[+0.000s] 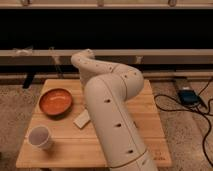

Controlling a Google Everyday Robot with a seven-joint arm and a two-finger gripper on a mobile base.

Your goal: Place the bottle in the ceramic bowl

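The orange-brown ceramic bowl [56,101] sits on the left of the wooden table [147,125], and nothing shows inside it. The bottle is out of view. My white arm [112,110] rises from the front and bends over the middle of the table, its far end near the back edge. My gripper is hidden behind the arm's links, so I cannot see it or what it holds.
A white cup [39,137] stands at the table's front left. A flat pale block [82,119] lies between the bowl and the arm. A blue box with cables [187,95] lies on the floor to the right. A rail and a dark wall run behind.
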